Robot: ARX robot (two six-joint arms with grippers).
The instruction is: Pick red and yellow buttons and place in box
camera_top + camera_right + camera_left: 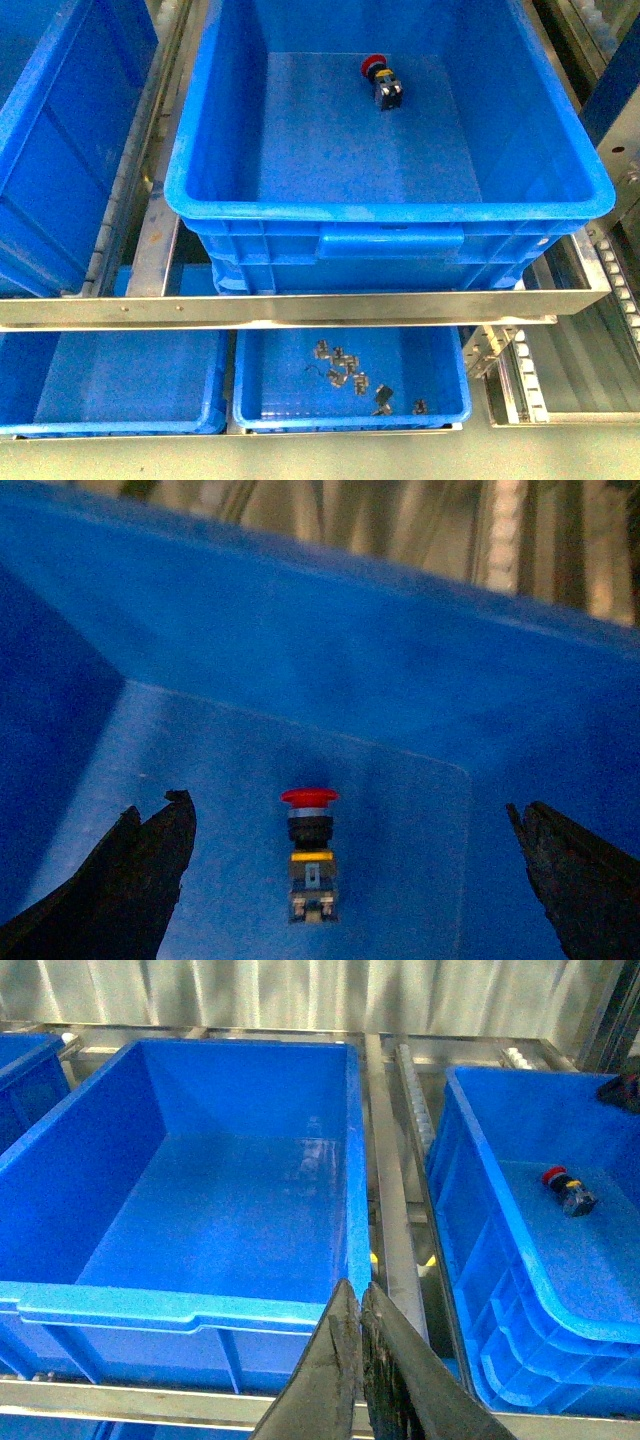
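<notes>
**Right gripper [350,805] spread wide over the red button [311,852] in the box [330,670]; left gripper [358,1290] pressed shut**

Dark, ragged fingers [130,880] of the right gripper frame the right wrist view, one at each lower corner and well apart, holding nothing. Between them, a little beyond the tips, the red button lies on the box's smooth floor. Its round red cap points towards the far wall. Behind the cap come a black collar, a yellow band and a grey block with small terminals. Neither finger touches it.

Seen from the left wrist, the left gripper's two fingers [335,1360] meet tip to tip with nothing between them. They hang over the front rim of a neighbouring crate [200,1210], a deep blue one whose bare floor carries a pale sheen. A metal rail [395,1230] runs between this crate and the box [480,1210], and the red button [567,1188] shows small on the box floor beyond.

Neither arm shows in the front view. The box [390,243] fills the middle, thick-rimmed, with a rectangular tab on its front edge. The red button [383,82] sits on its floor close to the back wall. The neighbouring crate [60,150] stands to the left. Below the metal rack's front bar [300,305], a smaller bin [255,370] holds a scatter of small metal clips [345,372], and another bin [110,380] sits beside it on the left.
</notes>
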